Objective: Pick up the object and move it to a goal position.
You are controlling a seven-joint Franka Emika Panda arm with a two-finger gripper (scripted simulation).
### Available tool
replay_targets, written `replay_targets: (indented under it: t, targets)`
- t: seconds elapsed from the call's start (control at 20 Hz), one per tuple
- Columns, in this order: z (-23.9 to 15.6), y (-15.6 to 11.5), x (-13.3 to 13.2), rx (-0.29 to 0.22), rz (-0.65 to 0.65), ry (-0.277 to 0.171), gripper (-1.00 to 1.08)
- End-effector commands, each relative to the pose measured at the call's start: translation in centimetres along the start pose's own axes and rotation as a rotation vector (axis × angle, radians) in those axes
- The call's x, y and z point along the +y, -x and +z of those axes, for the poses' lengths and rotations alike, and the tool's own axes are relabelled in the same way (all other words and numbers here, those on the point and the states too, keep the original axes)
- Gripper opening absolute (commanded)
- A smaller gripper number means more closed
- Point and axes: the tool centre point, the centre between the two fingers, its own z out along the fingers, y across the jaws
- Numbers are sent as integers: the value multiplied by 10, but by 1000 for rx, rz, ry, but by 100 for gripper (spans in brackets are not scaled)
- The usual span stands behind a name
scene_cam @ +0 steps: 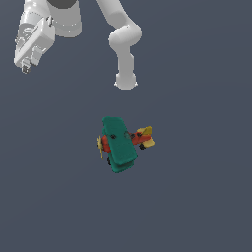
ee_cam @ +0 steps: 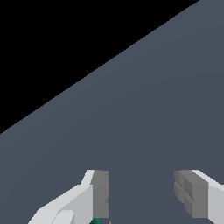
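Note:
The object is a small toy biplane (scene_cam: 119, 143) with teal-green wings, a red body, a yellow propeller and a yellow tail. It rests on the grey floor near the middle of the exterior view. My gripper (scene_cam: 26, 66) hangs high at that view's upper left, well away from the biplane. In the wrist view my gripper (ee_cam: 142, 192) is open, its two grey pads wide apart with nothing between them. Only a sliver of teal from the biplane (ee_cam: 97, 221) shows at the picture's edge beside one finger.
The white arm's base (scene_cam: 126, 81) stands on the floor behind the biplane in the exterior view. The plain grey floor (scene_cam: 197, 197) spreads all round. In the wrist view the floor ends at a straight edge against black.

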Motion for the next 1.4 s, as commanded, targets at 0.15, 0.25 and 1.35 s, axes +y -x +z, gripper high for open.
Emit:
replay_targets:
  t: [0.15,0.25,1.35]
  targets:
    - [14,25,8,-8,48,-50,28]
    - [19,35,11,-12,65,-69,28]
    - [66,175,12,-113,271,-284,28]
